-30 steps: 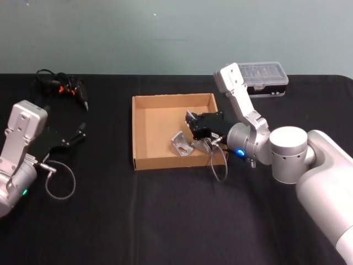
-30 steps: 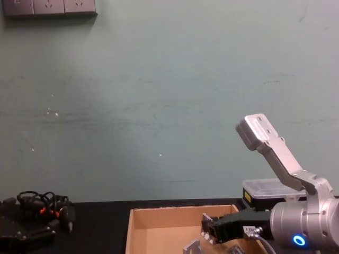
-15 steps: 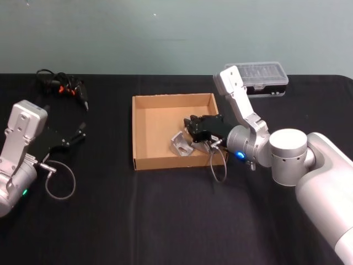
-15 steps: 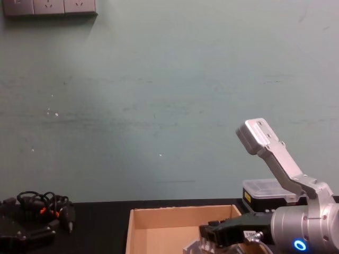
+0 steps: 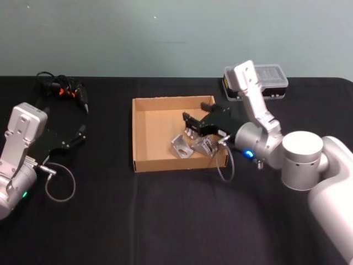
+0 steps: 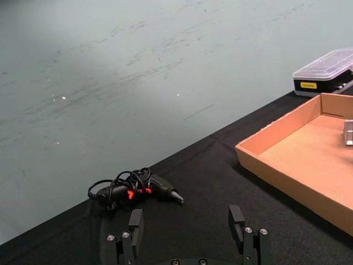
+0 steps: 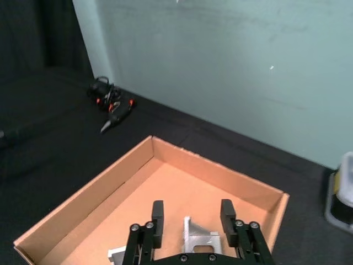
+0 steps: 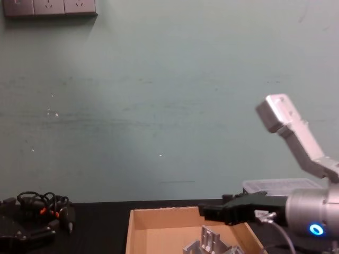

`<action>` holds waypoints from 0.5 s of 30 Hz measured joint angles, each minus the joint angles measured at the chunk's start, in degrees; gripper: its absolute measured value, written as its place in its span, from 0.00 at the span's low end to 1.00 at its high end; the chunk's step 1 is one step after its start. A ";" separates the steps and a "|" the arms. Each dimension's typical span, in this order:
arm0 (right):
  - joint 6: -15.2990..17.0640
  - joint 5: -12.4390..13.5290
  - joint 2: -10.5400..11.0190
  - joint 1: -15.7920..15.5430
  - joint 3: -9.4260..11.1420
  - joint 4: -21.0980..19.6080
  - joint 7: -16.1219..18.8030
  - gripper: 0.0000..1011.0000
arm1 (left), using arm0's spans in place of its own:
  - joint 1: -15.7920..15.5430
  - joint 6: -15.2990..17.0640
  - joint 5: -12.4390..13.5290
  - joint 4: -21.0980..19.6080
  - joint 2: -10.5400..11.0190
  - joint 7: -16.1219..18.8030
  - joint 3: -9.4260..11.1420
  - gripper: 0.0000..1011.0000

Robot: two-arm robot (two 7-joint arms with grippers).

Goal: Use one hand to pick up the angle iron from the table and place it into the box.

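My right gripper (image 7: 191, 223) hung open and empty over the box (image 5: 144, 105), holding nothing. Three angle irons lay in the box, clustered near and under the gripper. The risk I judged was in pulling out: a low retreat could clip the box's right wall and drag it across the tabletop (image 5: 165, 215). My left gripper (image 6: 190, 229) sat parked, open.

Lab-like test bench: black-draped table (image 5: 165, 221), bare teal wall (image 8: 159, 79), wall sockets (image 8: 50, 7).
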 joint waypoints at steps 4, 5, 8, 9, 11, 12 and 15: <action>-0.28 1.13 1.68 -2.59 1.72 -4.46 -0.64 0.75 | 0.00 0.00 0.00 0.00 0.00 0.00 0.00 1.00; -0.37 1.36 2.02 -3.15 2.09 -5.23 -0.79 0.77 | 0.00 0.00 0.00 0.00 0.00 0.00 0.00 1.00; -0.89 2.09 3.45 -5.19 3.41 -7.90 -1.27 0.86 | 0.00 0.00 0.00 0.00 0.00 0.00 0.00 1.00; -1.05 2.28 3.87 -5.69 3.74 -8.44 -1.32 0.88 | 0.00 0.00 0.00 0.00 0.00 0.00 0.00 1.00; -1.49 2.82 5.11 -7.07 4.76 -9.96 -1.39 0.94 | 0.00 0.00 0.00 0.00 0.00 0.00 0.00 1.00; -1.59 2.97 5.46 -7.44 4.97 -10.27 -1.37 0.95 | 0.00 0.00 0.00 0.00 0.00 0.00 0.00 1.00; -2.02 3.64 7.17 -8.94 5.86 -11.91 -0.97 0.99 | 0.00 0.00 0.00 0.00 0.00 0.00 0.00 1.00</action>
